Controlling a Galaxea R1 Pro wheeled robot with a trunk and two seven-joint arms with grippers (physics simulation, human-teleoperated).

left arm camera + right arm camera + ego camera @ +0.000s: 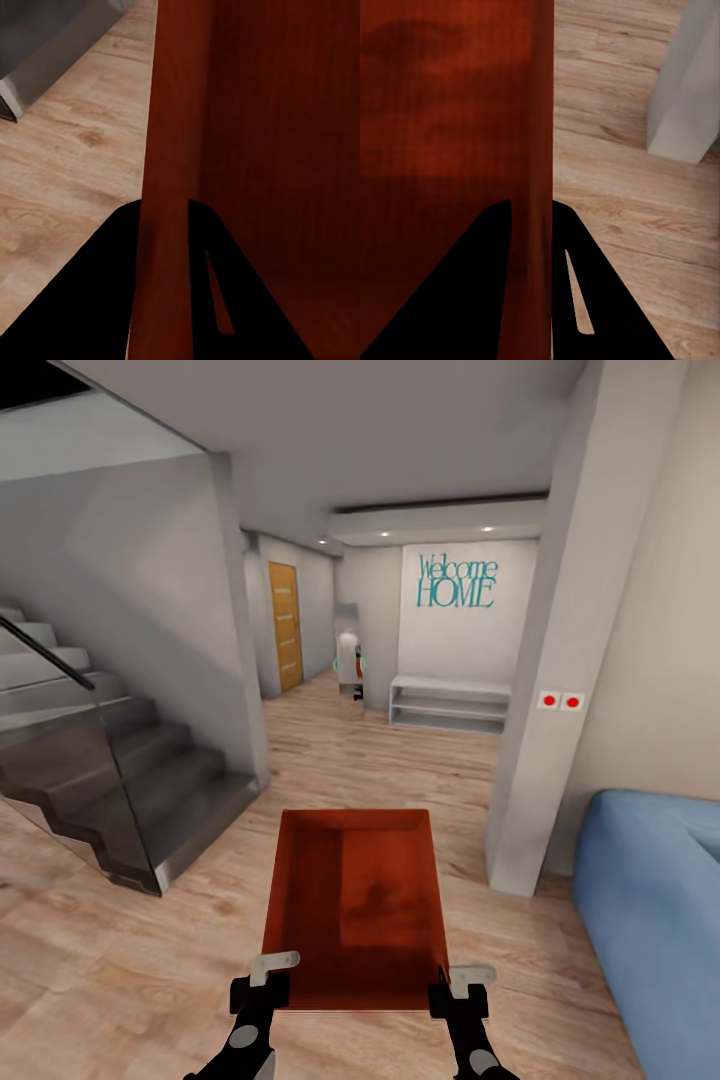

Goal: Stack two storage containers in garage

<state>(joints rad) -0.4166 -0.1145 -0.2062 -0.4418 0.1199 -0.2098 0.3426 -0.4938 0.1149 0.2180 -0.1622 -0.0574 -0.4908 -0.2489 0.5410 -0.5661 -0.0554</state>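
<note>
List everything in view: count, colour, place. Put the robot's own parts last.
storage container: one, red-orange, open-topped, held over the wood floor ahead of the robot
staircase: one, grey with a glass side panel, at left
door: one, wooden, down the hall at left
Welcome HOME lettering: one, teal, on the far white wall
low shelf: one, white, under the lettering
wall switches: two, white with red dots, on the pillar at right
sofa: one, blue, at right edge
wood floor: light planks, throughout
left tool: one, black, clamped on the container's left wall
right tool: one, black, clamped on the container's right wall
</note>
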